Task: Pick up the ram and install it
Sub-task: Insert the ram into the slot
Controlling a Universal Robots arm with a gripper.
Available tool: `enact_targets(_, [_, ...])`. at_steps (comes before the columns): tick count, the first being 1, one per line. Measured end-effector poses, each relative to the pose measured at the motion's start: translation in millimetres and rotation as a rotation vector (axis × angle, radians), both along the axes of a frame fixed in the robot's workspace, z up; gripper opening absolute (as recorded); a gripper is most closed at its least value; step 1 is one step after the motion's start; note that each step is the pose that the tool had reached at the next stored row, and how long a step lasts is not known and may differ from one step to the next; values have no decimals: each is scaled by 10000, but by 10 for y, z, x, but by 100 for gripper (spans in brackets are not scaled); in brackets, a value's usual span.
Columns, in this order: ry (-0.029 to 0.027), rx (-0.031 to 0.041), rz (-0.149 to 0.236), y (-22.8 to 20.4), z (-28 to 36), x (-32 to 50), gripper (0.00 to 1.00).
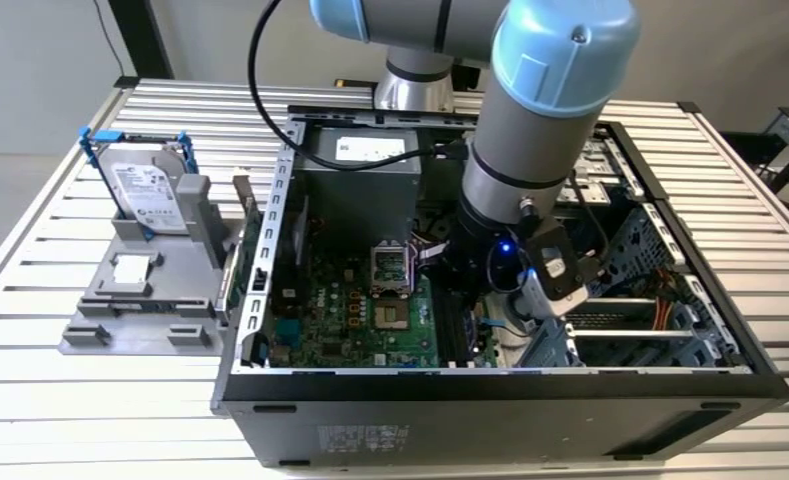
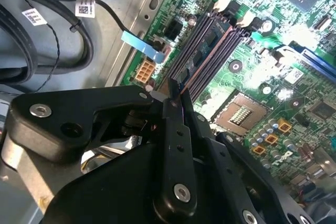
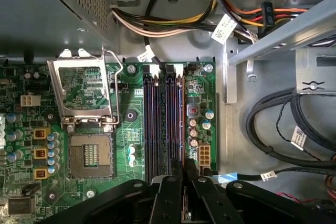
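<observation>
Inside the open computer case (image 1: 661,380), the gripper (image 3: 185,174) pinches the ram (image 2: 202,56), its long axis lying along the memory slots (image 3: 163,124).

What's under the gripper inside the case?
Black memory slots on the green motherboard run beneath the gripper. Its body covers part of them.

The room is bright, and light falls evenly on the pale metal surface (image 1: 87,400). Inside the computer case (image 1: 501,385) it is darker, with shadow under the arm (image 1: 528,130). A small blue light (image 1: 505,246) glows there. In the second wrist view the green board (image 2: 294,40) shines and looks a little blurry.
</observation>
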State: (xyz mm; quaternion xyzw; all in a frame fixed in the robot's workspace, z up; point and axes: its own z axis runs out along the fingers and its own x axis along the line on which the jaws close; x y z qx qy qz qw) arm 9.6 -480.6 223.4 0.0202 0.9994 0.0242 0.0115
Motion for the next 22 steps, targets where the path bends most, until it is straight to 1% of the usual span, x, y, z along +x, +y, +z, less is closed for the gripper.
enact_targets(7, [1, -3, 20, 6, -17, 0, 0])
enact_targets(22, [1, -1, 24, 17, -73, -1, 0])
